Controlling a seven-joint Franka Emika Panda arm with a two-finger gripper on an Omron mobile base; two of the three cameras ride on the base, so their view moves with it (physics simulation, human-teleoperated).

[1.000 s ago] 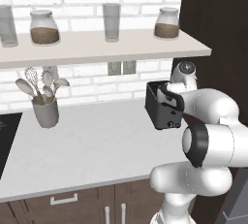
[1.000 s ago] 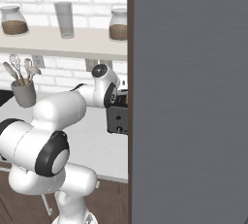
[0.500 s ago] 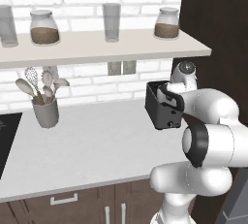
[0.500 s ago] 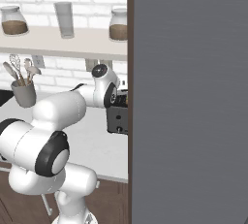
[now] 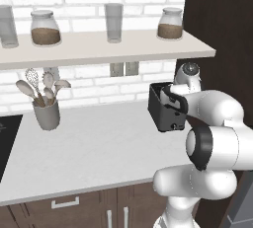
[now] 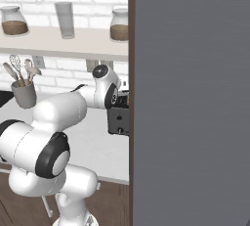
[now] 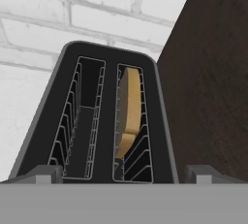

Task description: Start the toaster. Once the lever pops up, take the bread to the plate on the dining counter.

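Nothing has shifted over the last second: your gripper (image 7: 123, 177) still hovers above the toaster (image 7: 106, 121), jaws fully open and empty, so starting it remains undone. One toaster, two slots, one bread slice (image 7: 128, 109) standing in the slot nearer the dark cabinet (image 7: 213, 72). Two jars and two glasses sit on the shelf (image 5: 108, 49).

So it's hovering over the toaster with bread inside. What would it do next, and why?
Probably reach down to the toaster's lever and press it. The bread sits in the right slot, the open gripper hangs just above holding nothing, so toasting seems not yet started.
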